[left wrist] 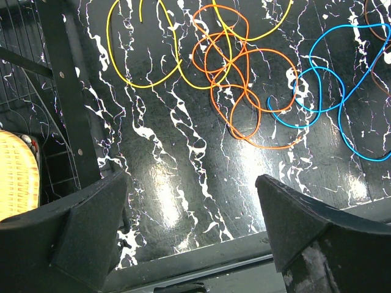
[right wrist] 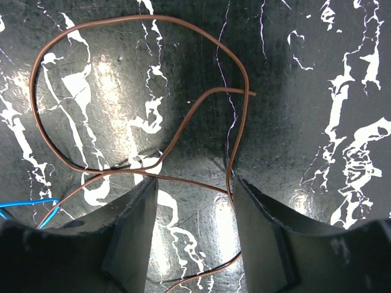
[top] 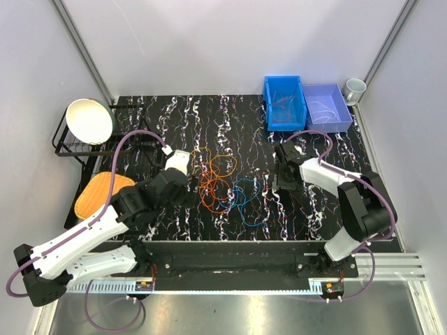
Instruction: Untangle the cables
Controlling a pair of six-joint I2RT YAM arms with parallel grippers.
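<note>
A tangle of thin cables lies mid-table: orange loops [top: 213,185], a yellow loop [top: 225,164] behind them and a blue cable [top: 248,202] to the right. In the left wrist view the yellow [left wrist: 146,86], orange [left wrist: 269,146] and blue [left wrist: 293,125] cables overlap. My left gripper [top: 180,183] [left wrist: 192,183] is open and empty, raised above the table just left of the tangle. My right gripper [top: 283,176] [right wrist: 195,189] is open and low over the table. A brown cable [right wrist: 146,16] loops ahead of it, and two of its strands run between the open fingers.
A black dish rack [top: 70,146] [left wrist: 67,91] with a white bowl [top: 89,120] stands at the back left, with a yellow woven pad [top: 101,192] in front of it. A blue bin [top: 285,101], a lighter blue bin [top: 327,106] and a cup [top: 355,87] sit at the back right.
</note>
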